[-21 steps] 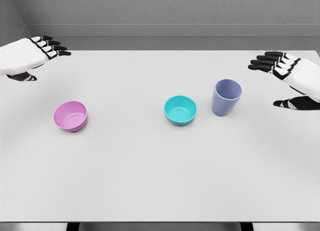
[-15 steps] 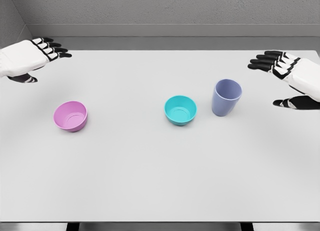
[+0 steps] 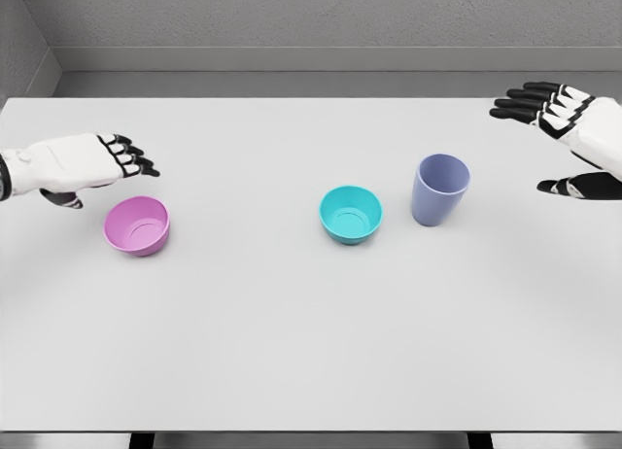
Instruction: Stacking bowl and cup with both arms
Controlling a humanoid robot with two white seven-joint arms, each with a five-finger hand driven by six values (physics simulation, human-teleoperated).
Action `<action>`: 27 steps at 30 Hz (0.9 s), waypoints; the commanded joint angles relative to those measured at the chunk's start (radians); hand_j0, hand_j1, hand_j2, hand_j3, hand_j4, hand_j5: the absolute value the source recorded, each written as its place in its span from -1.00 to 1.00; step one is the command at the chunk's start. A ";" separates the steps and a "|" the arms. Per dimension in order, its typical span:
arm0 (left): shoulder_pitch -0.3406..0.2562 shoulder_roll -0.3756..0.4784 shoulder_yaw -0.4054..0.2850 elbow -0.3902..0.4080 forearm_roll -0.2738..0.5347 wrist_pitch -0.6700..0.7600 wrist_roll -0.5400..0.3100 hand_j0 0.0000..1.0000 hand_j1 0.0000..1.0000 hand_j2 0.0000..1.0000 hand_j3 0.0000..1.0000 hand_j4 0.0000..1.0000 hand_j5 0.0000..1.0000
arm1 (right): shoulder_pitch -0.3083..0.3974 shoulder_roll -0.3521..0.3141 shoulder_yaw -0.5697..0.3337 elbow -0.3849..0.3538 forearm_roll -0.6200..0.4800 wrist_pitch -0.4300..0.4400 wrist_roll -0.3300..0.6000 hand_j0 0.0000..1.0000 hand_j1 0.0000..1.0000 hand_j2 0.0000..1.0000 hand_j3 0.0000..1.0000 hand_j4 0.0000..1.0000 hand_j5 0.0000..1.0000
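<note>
Altogether two bowls (pink (image 3: 137,225), teal (image 3: 351,214)), one cup (image 3: 439,189); both hands (image 3: 83,163) (image 3: 569,128) spread, empty

We see a pale grey-white table (image 3: 292,342) before a mottled grey wall (image 3: 321,12). On it we note three plain, unpatterned vessels: a pink bowl (image 3: 137,225), a turquoise bowl (image 3: 350,214) and a lavender-blue cup (image 3: 439,189). We mark the left hand (image 3: 83,164) and the right hand (image 3: 573,133) as white-shelled, each with black fingers (image 3: 136,160) banded in white at the knuckles and a black thumb.
</note>
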 commanded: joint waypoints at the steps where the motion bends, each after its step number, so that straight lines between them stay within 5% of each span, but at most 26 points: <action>1: 0.000 0.007 -0.008 -0.023 -0.007 0.002 -0.012 1.00 1.00 1.00 1.00 1.00 1.00 | 0.000 0.003 -0.002 0.000 -0.007 0.000 0.000 1.00 1.00 1.00 1.00 1.00 1.00; 27: 0.018 0.021 -0.067 -0.103 -0.041 0.002 -0.011 1.00 1.00 1.00 1.00 1.00 1.00 | 0.012 0.041 -0.016 0.002 -0.007 0.000 0.000 1.00 1.00 1.00 1.00 1.00 1.00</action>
